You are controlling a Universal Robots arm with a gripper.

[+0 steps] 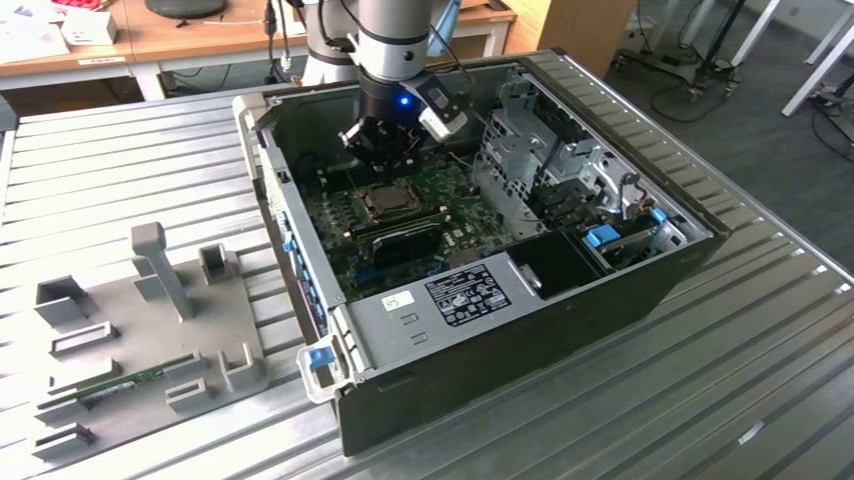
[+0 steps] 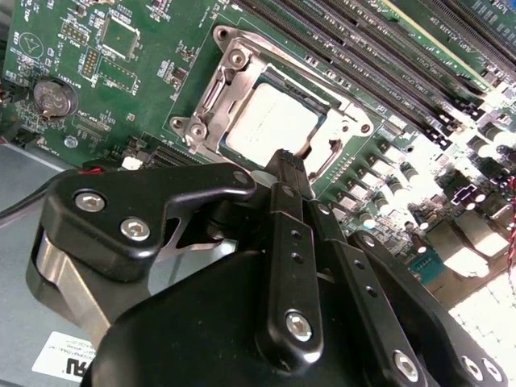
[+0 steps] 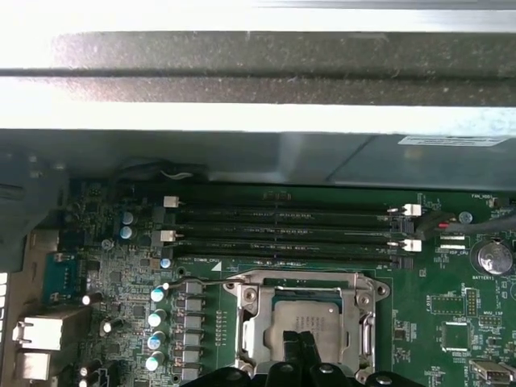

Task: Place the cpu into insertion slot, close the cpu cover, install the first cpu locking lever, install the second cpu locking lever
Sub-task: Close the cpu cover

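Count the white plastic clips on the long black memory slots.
4 in the first wrist view: two white plastic clips at one end of the long black memory slots, two at the opposite end; none look hidden.

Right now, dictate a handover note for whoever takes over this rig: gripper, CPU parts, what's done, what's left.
The gripper is shut with nothing between its fingers, tip at the cpu cover's edge; contact unclear.
The cpu sits in the insertion slot, and the cover lies flat over it.
Done: cpu placed, cover closed.
Left: the locking levers. I cannot tell whether either is latched, so check both.
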